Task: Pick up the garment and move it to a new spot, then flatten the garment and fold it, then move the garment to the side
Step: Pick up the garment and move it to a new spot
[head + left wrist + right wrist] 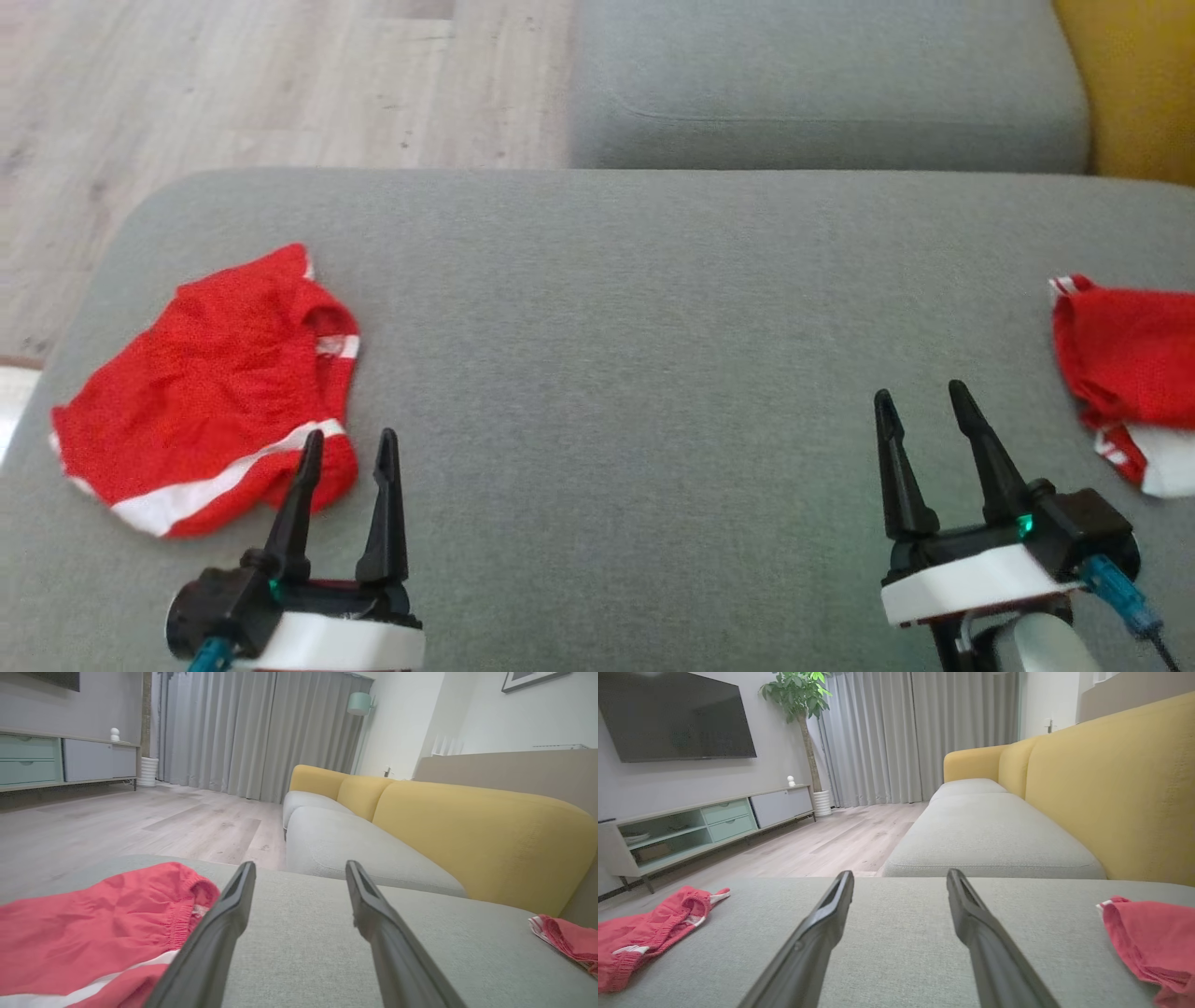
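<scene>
looking down on a wide grey cushion [635,308], with wooden floor [233,84] beyond its far left corner. finding the red shorts [201,383] lying rumpled near the cushion's left end, white stripe along the hem, elastic waistband gaping toward the middle. poising the left gripper [350,437] just beside them, jaws spread wide and grasping nothing, one finger crossing the hem in the head view; touching or not, impossible to tell. poising the right gripper [920,392] well apart on the right, jaws likewise released and grasping nothing. noting a second red garment [1125,364] bunched at the cushion's right edge, near a yellow backrest [1139,84].
</scene>
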Motion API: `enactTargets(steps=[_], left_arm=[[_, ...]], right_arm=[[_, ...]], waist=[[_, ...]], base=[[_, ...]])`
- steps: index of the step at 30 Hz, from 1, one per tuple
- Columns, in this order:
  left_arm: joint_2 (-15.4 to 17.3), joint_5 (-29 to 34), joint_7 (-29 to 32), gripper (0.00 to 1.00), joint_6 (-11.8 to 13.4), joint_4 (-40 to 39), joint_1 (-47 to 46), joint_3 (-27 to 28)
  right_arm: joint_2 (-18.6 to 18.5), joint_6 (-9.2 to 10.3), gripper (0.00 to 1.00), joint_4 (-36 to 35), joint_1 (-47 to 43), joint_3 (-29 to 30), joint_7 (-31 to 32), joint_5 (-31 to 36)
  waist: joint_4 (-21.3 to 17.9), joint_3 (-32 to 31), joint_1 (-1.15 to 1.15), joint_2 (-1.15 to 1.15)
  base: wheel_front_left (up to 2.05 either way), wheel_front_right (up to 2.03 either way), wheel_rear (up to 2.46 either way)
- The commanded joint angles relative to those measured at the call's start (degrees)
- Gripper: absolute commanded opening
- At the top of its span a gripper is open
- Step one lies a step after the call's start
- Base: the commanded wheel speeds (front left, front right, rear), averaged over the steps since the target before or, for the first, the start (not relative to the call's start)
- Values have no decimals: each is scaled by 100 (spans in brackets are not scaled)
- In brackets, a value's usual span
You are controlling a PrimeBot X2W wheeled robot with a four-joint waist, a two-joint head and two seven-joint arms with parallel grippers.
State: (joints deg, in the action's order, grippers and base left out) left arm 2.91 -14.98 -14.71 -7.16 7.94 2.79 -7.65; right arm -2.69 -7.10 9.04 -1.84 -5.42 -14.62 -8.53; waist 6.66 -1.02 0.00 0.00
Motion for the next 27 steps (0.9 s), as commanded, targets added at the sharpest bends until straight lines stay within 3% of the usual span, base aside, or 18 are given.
enactTargets(steps=[1, 17, 27], left_arm=[[-3, 39, -29, 100, -29, -167, -102, 208], [-3, 271, -29, 100, -32, -157, -96, 643], [-3, 300, -29, 100, -32, -170, -119, 823]], right_arm=[[-19, -39, 100, -167, 157, -150, -38, -30], [-19, -39, 100, -157, 70, -524, -38, -245], [-19, -39, 100, -126, 100, -584, -38, -309]], waist=[[137, -44, 0, 0], [1258, -91, 0, 0], [1559, -28, 0, 0]], base=[[0, 0, 0], [0, 0, 0], [0, 0, 0]])
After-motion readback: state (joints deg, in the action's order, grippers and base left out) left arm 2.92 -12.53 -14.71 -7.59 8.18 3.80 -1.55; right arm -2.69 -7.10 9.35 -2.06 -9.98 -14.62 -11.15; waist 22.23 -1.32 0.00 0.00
